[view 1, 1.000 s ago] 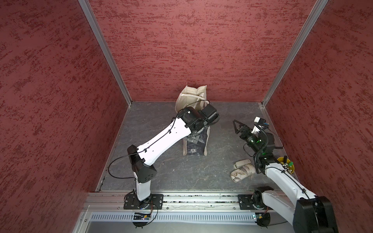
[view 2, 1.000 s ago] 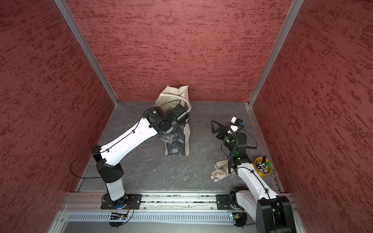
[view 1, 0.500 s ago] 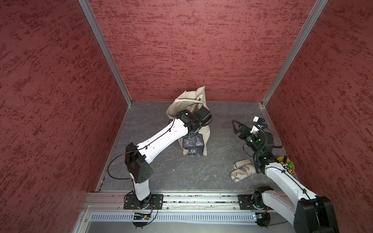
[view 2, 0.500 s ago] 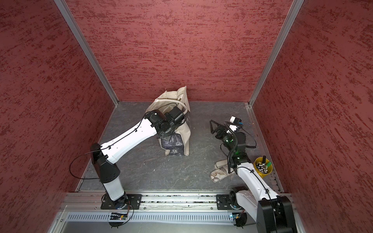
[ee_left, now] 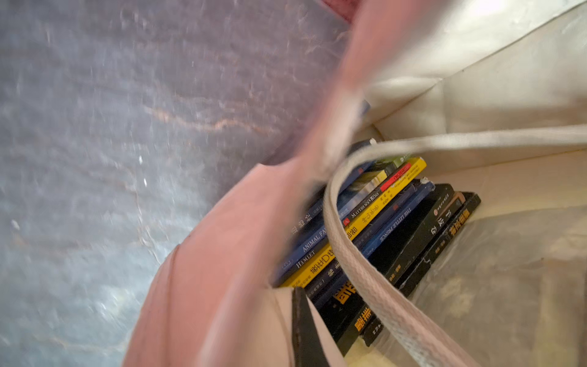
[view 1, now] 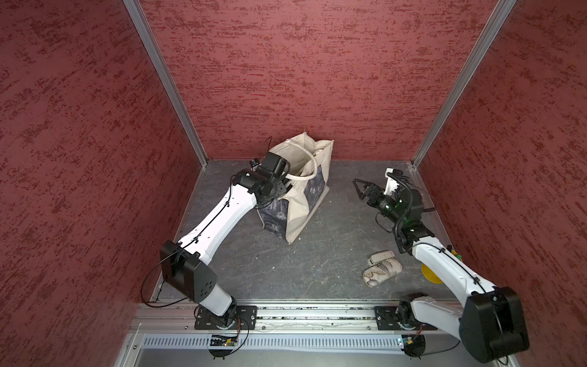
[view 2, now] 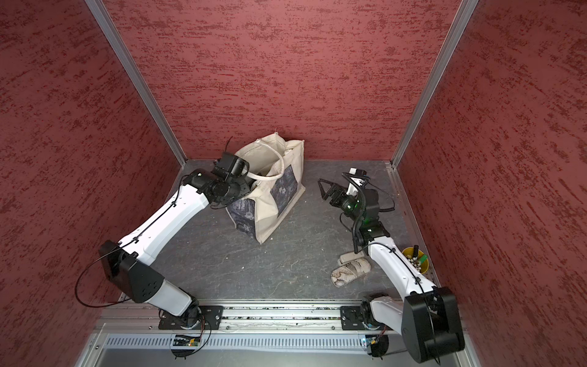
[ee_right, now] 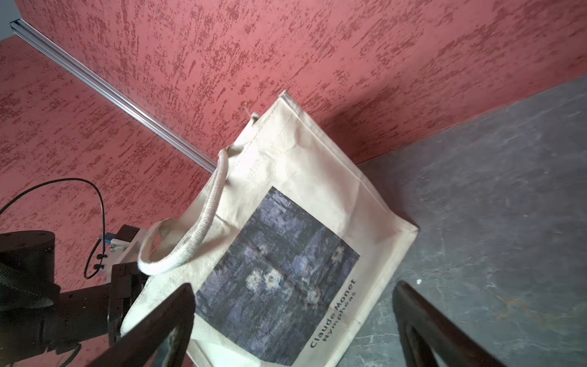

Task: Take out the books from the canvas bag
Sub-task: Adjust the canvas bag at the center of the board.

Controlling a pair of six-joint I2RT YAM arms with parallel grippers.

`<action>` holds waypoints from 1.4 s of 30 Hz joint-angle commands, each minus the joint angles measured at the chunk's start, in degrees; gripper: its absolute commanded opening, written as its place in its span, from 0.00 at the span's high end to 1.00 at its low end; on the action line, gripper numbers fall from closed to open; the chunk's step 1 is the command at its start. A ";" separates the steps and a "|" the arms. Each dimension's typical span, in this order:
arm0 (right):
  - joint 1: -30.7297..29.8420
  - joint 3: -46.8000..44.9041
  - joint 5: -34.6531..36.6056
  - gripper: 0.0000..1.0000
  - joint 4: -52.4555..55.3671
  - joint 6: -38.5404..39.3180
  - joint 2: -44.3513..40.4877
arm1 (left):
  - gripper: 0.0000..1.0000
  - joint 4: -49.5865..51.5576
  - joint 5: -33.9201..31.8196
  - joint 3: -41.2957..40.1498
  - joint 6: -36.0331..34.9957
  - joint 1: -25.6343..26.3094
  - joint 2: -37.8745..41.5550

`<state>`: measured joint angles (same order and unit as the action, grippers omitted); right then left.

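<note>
The canvas bag (view 1: 298, 203) (view 2: 270, 206) stands near the back wall with its mouth open, and its blue-grey print (ee_right: 276, 270) faces my right wrist camera. Several books (ee_left: 381, 228) stand inside it, spines up: dark blue, yellow and black with orange lettering. A loop handle (ee_left: 359, 263) crosses above them. My left gripper (view 1: 284, 187) (view 2: 251, 187) is at the bag's left rim, shut on the rim fabric. One dark finger (ee_left: 305, 330) shows inside the bag and the other is hidden behind the cloth. My right gripper (view 1: 359, 189) (ee_right: 293, 287) hangs open to the right of the bag, apart from it.
A white patterned pouch (view 1: 381, 273) (view 2: 349, 271) lies on the grey floor by the right arm's base. A yellow cup (view 2: 416, 259) with pens stands at the right wall. Red walls close in on three sides.
My left gripper has shut on the bag's rim and drawn it to the left. The bag has turned and its mouth now gapes. The right arm has hardly moved.
</note>
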<state>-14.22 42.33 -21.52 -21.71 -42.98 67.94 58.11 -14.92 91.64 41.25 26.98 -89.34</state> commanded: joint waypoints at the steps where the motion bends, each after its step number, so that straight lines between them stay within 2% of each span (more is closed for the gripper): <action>1: -4.63 3.84 1.45 0.03 2.89 -2.84 1.66 | 1.00 -7.74 -2.23 -0.68 -16.68 -0.33 2.56; 5: -11.83 5.24 6.10 0.03 1.38 -9.44 5.33 | 1.00 -15.82 -2.48 -8.15 -21.73 1.55 7.43; 9: -15.04 5.61 8.67 0.05 -3.41 -16.40 9.53 | 1.00 -24.86 -5.22 -14.12 -29.68 4.42 11.46; 13: -16.90 12.27 10.86 0.06 0.45 -16.12 12.76 | 1.00 -33.68 -10.25 -19.73 -40.85 8.77 13.87; 15: -17.42 14.80 14.14 0.06 3.96 -15.19 13.39 | 1.00 -35.63 -11.95 -21.32 -43.54 10.03 14.40; 18: -17.06 13.01 19.19 0.06 6.56 -15.73 11.92 | 1.00 -36.53 -11.80 -23.06 -44.04 10.30 15.78; 23: -16.81 1.26 25.12 0.08 -0.45 -18.57 5.98 | 1.00 -38.81 -10.92 -25.61 -44.29 10.29 18.34; 27: -16.81 -0.32 24.76 0.09 -1.11 -16.69 5.41 | 1.00 -38.56 -10.32 -26.06 -43.20 9.93 19.18; 29: -16.81 -0.50 21.76 0.11 -3.56 -17.34 7.23 | 1.00 -39.15 -9.81 -26.87 -42.37 9.89 19.76; 33: -17.06 4.68 15.97 0.15 -2.26 -18.34 14.36 | 1.00 -41.79 -9.28 -29.28 -41.81 9.93 20.91; 36: -17.93 8.68 16.86 0.15 -2.65 -17.10 17.68 | 1.00 -42.99 -8.64 -30.57 -41.78 9.85 21.18; 42: -19.24 23.18 15.54 0.18 4.78 -12.99 22.01 | 1.00 -44.24 -6.89 -31.73 -41.37 9.84 21.13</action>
<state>-32.38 60.05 -4.84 -18.46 -58.22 90.80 21.41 -21.80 59.51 0.69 36.80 -71.02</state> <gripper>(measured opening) 0.828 0.051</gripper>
